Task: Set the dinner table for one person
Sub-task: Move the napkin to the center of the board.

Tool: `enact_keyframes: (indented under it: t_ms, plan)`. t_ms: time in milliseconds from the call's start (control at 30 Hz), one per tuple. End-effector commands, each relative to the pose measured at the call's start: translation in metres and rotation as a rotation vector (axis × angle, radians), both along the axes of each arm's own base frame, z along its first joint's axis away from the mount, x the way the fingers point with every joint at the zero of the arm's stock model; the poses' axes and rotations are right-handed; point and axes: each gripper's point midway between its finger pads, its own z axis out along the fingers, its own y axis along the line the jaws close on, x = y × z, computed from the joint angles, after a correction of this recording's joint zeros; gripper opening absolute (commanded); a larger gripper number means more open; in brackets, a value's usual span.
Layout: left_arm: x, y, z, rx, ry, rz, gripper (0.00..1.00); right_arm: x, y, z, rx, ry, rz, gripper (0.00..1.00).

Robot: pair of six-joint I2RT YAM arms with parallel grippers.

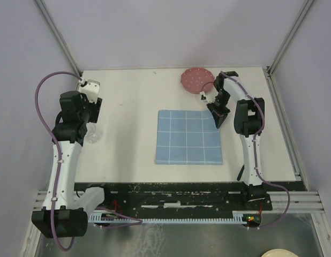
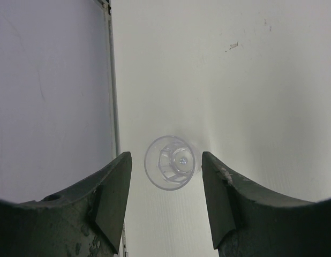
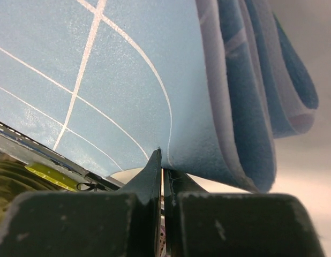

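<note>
The white dinner table (image 1: 128, 107) holds a blue grid-patterned placemat (image 1: 188, 137) at its middle. My right gripper (image 1: 218, 115) is at the mat's far right corner and is shut on its edge. In the right wrist view the jaws (image 3: 164, 166) pinch the cloth (image 3: 128, 80), which is lifted and folded over beside them. A clear glass (image 1: 92, 137) stands near the table's left edge. My left gripper (image 1: 90, 115) hovers above it, open and empty. In the left wrist view the glass (image 2: 171, 166) lies just past the fingertips (image 2: 122, 171).
A dark red speckled plate (image 1: 196, 80) lies at the back of the table, just behind the right gripper. The table's left edge and its metal rail (image 2: 109, 80) run close to the glass. A pale round dish (image 1: 280, 252) shows off the table at bottom right.
</note>
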Motion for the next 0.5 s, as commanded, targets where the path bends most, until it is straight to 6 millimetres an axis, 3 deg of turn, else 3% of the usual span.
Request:
enact_keyframes:
  t_ms: [0, 67, 167, 233, 467]
  plan:
    - [0.005, -0.003, 0.027, 0.009, -0.068, -0.027, 0.62, -0.004, 0.021, 0.012, 0.053, 0.017, 0.014, 0.02]
    - [0.005, -0.003, 0.026, 0.011, -0.065, -0.030, 0.62, -0.001, 0.020, 0.012, 0.042, -0.017, 0.002, 0.07]
    - [0.006, -0.005, 0.017, 0.022, -0.047, -0.050, 0.63, 0.003, 0.015, 0.018, 0.016, -0.084, -0.016, 0.41]
    - [0.007, -0.004, 0.011, 0.034, -0.039, -0.055, 0.64, 0.001, 0.018, 0.027, 0.043, -0.107, -0.025, 0.50]
    - [0.010, -0.001, 0.002, 0.052, -0.033, -0.049, 0.66, -0.007, 0.009, 0.064, 0.042, -0.169, -0.030, 0.52]
